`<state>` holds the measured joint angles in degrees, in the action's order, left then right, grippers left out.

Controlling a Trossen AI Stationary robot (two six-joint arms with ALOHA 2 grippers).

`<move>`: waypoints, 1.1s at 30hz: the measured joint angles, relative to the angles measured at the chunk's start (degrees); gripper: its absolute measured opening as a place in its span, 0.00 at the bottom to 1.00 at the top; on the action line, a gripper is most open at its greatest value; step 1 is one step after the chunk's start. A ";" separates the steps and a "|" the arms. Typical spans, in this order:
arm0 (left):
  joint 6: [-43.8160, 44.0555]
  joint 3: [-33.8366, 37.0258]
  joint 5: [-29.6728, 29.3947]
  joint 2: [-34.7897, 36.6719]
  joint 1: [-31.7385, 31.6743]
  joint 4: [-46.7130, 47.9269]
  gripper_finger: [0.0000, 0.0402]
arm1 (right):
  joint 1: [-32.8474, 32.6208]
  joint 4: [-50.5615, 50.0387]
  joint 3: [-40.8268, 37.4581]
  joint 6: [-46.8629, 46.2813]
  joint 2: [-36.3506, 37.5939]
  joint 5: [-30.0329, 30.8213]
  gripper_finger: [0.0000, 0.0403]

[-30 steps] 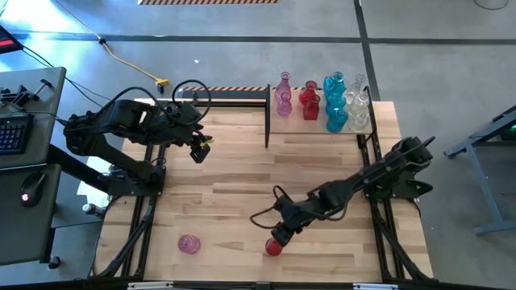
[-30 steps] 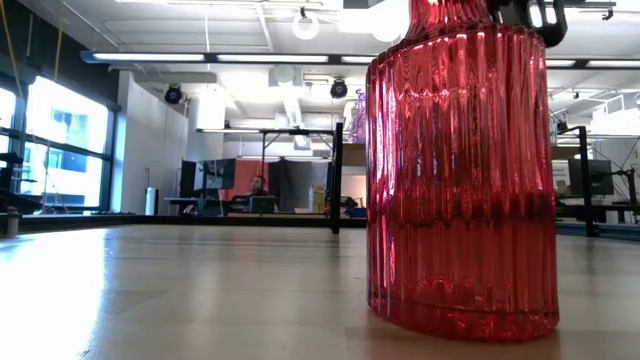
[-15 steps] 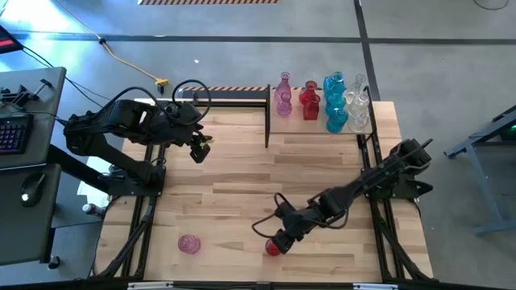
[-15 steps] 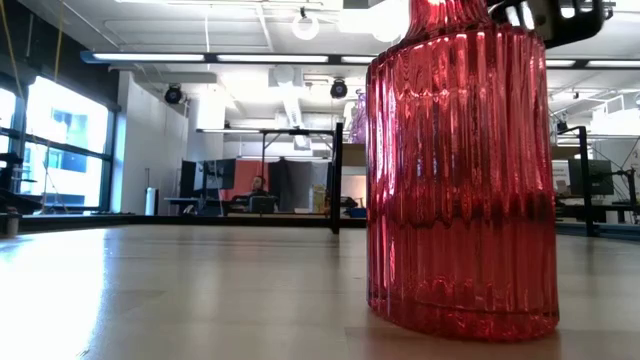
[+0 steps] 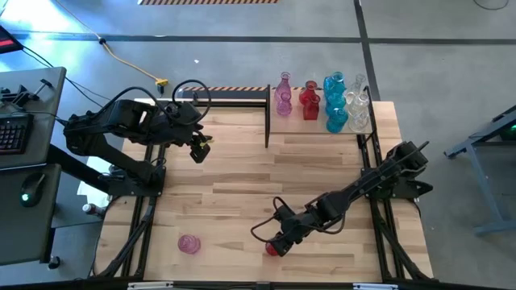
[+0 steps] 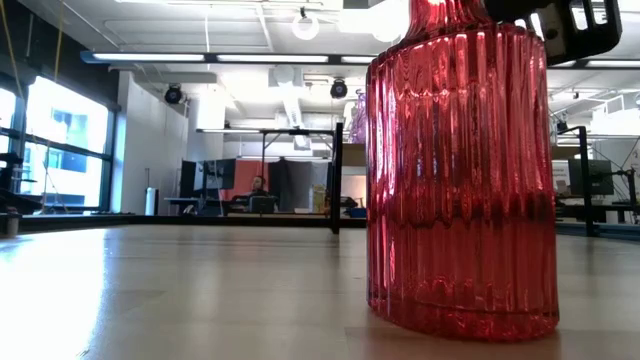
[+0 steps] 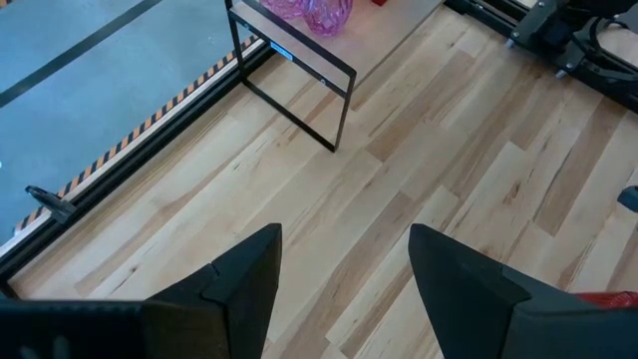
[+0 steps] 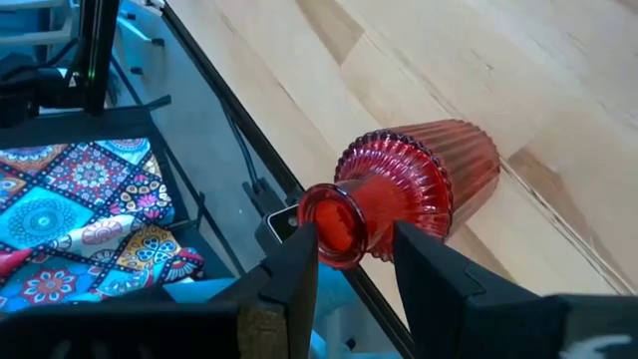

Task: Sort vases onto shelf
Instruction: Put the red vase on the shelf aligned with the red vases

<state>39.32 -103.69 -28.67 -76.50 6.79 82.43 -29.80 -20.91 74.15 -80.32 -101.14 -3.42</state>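
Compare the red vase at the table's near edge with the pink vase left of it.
The red vase has the right pincer close to its neck; the pink vase stands free, with no pincer near. The red vase is a deep, saturated colour; the pink vase is pale. The red vase shows vertical ribbing; the pink vase's surface is too small to judge. Both are translucent glass, on the tabletop, not yet on the shelf.

Bright even overhead light, soft shadows, sharp.

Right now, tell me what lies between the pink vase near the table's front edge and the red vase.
High view: only bare tabletop between the pink vase and the red vase.
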 joint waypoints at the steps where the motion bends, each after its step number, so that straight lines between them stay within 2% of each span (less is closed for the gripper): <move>1: -0.07 -0.01 0.00 0.00 -0.02 0.00 0.53 | 0.00 -0.05 0.00 -0.39 0.00 0.00 0.28; 16: 0.01 -0.01 0.00 0.01 0.00 -0.01 0.53 | -0.26 -0.43 0.00 -3.44 -1.66 0.05 0.27; 19: -0.11 -0.01 0.00 0.01 0.00 -0.02 0.53 | -0.26 -0.42 0.02 -3.46 -1.64 0.24 0.23; 27: -0.06 -0.01 0.00 0.01 0.00 -0.01 0.53 | -0.24 -0.63 0.13 -3.70 -1.54 0.43 0.03; 33: -0.08 -0.01 0.00 0.01 -0.01 -0.01 0.53 | -0.26 -2.12 -0.04 -4.74 -1.73 0.44 0.01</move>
<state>39.24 -103.70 -28.67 -76.49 6.78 82.42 -30.06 -23.02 74.11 -85.07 -102.87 -2.98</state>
